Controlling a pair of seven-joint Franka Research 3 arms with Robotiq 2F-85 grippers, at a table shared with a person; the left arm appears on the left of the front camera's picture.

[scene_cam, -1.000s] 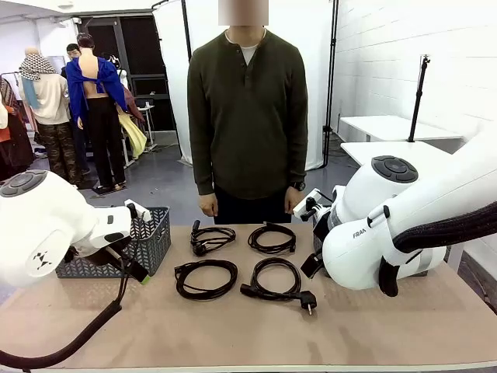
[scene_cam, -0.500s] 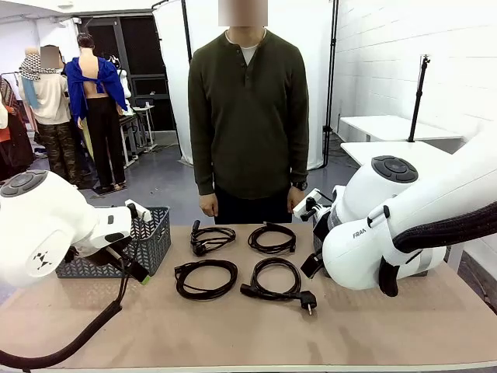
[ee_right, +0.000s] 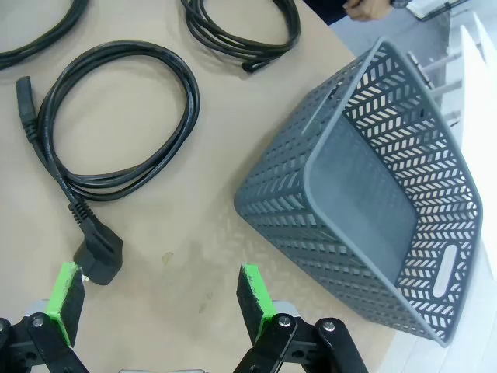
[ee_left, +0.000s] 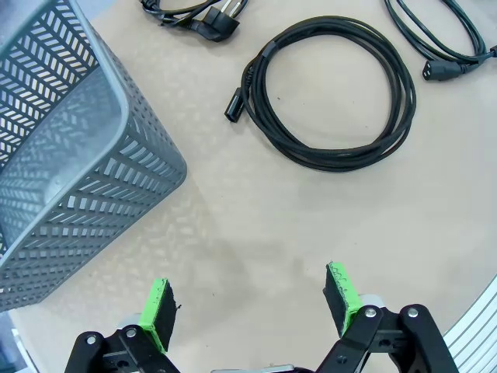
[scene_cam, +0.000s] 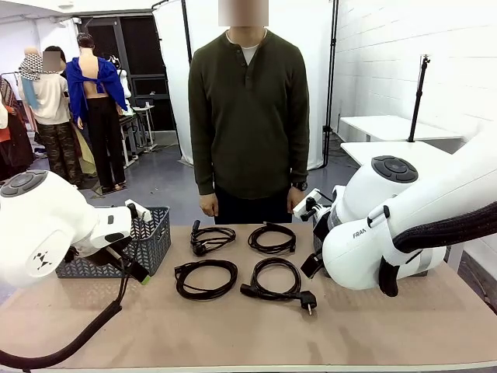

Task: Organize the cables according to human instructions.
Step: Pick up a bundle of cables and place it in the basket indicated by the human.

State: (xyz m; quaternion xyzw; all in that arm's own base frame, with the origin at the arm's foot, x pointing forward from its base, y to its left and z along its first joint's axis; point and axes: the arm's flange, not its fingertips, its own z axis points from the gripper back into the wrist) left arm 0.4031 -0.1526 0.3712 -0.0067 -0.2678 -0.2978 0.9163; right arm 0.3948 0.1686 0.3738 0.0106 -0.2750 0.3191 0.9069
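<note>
Four black cable coils lie in a square on the table: far left (scene_cam: 211, 238), far right (scene_cam: 272, 238), near left (scene_cam: 206, 278) and near right (scene_cam: 276, 281), the last with its plug pointing toward me. My left gripper (ee_left: 248, 299) hangs open above bare table, between the near-left coil (ee_left: 334, 93) and a grey basket (ee_left: 70, 179). My right gripper (ee_right: 159, 291) is open too, just above the near-right coil's plug (ee_right: 99, 255), with that coil (ee_right: 116, 124) ahead of it. Neither gripper holds anything.
A grey mesh basket (scene_cam: 147, 241) stands at the table's left, and a second one (ee_right: 373, 194) lies beside my right gripper. The person (scene_cam: 248, 116) stands at the far edge with a hand (scene_cam: 207, 205) hanging at each side. Bare table lies in front of the coils.
</note>
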